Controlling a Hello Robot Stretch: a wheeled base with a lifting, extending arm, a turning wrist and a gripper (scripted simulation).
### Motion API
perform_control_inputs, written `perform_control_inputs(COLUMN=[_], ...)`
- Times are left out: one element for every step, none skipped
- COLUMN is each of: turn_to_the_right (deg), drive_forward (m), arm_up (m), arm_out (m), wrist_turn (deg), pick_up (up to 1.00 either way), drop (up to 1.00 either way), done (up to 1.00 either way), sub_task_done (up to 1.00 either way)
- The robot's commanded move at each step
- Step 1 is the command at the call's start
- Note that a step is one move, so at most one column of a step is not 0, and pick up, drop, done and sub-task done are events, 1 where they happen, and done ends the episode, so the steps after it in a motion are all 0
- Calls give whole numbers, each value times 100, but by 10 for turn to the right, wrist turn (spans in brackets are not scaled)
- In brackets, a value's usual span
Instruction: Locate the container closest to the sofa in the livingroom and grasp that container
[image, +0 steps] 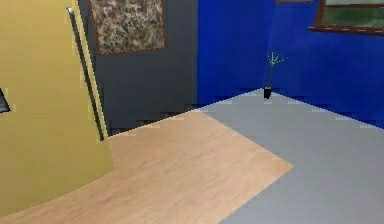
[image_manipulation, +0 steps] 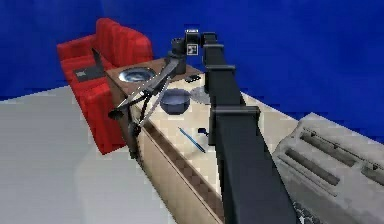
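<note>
1. Forward view: a tall yellow door stands ajar at the left. A framed mottled picture hangs on the dark grey wall, and a small plant in a black pot sits in the blue-walled corner.
2. Arm side view: a bright red upholstered sofa stands at the end of a long beige table.
3. A round shallow container with a pale rim and a blue-grey inside lies on the table end nearest the sofa. A darker blue-grey bowl sits near it, farther along the table.
4. The dark square arm reaches over the table, and the gripper points toward the sofa end, seemingly between the two vessels. I cannot tell the state of its fingers, or whether they hold anything.
</note>
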Motion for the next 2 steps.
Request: perform_control_inputs(turn_to_the_right=[0,0], drive_forward=[0,0], arm_up=[0,0], arm_out=[0,0], wrist_turn=[450,450], pick_up=[0,0], drop=[0,0], done=[0,0], sub_task_done=[0,0])
